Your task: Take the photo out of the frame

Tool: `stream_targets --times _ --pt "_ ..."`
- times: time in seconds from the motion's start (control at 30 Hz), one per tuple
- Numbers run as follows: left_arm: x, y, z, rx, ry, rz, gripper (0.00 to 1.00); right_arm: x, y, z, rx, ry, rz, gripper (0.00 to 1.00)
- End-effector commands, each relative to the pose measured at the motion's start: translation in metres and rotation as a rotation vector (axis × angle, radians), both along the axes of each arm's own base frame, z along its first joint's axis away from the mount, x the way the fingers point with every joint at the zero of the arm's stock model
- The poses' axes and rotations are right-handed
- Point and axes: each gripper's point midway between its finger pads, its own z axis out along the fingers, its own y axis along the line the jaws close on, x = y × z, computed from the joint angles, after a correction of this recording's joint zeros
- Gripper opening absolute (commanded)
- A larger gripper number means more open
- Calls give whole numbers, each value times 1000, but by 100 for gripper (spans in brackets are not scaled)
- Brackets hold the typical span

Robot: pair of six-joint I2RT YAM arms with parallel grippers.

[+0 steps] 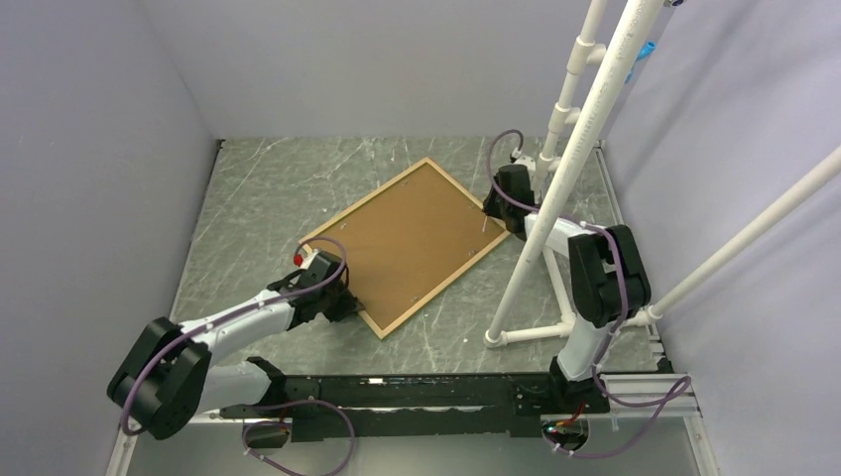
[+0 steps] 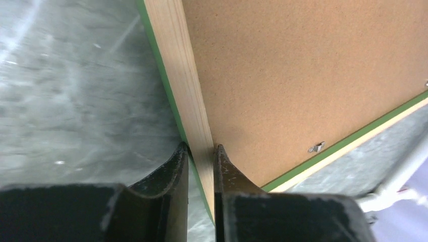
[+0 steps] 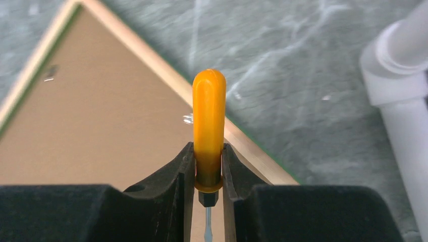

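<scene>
Top view: frame (image 1: 364, 200) lies face-down mid-table (image 1: 268, 188), turned diagonal, brown backing board (image 1: 407, 243) up; photo can't be seen from this side. L gripper (image 1: 349, 302) sits at the frame's near-left edge. Left wrist cam shows its jaws nearly closed, pinching the light wood rim w/ green front edge between them, and a small metal clip (image 2: 316, 147) on the board near the far rim. R gripper (image 1: 493, 213) is at the frame's far-right edge, beside the white pipe stand (image 1: 585, 139); jaws narrow, clamped on an orange-handled screwdriver (image 3: 209, 111), handle pointing out past the fingertips over the rim.
</scene>
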Motion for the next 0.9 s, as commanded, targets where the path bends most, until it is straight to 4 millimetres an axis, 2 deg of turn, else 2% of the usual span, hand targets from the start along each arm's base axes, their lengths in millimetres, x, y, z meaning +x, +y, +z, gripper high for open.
stream_targets --times 0.0,0.1,0.23,0.37,0.53,0.63,0.7,0.87 --pt "8 11 19 81 -167 -150 23 -21 51 48 238 28 370 0" --pt "16 -3 45 16 -272 -207 35 -36 51 45 246 73 403 0" --pt "16 -15 59 -45 -320 -259 51 -43 51 44 240 83 428 0" --pt "15 -24 72 -86 -408 -340 69 -56 73 46 326 115 549 0" --pt "21 -45 128 -179 -714 -485 84 -82 110 55 544 182 665 0" --pt "27 -60 146 -209 -790 -560 87 -90 124 59 592 190 666 0" --pt "32 -78 158 -254 -803 -632 87 -98 135 62 647 202 664 0" --pt "41 -120 159 -377 -742 -708 77 -108 144 62 735 228 601 0"
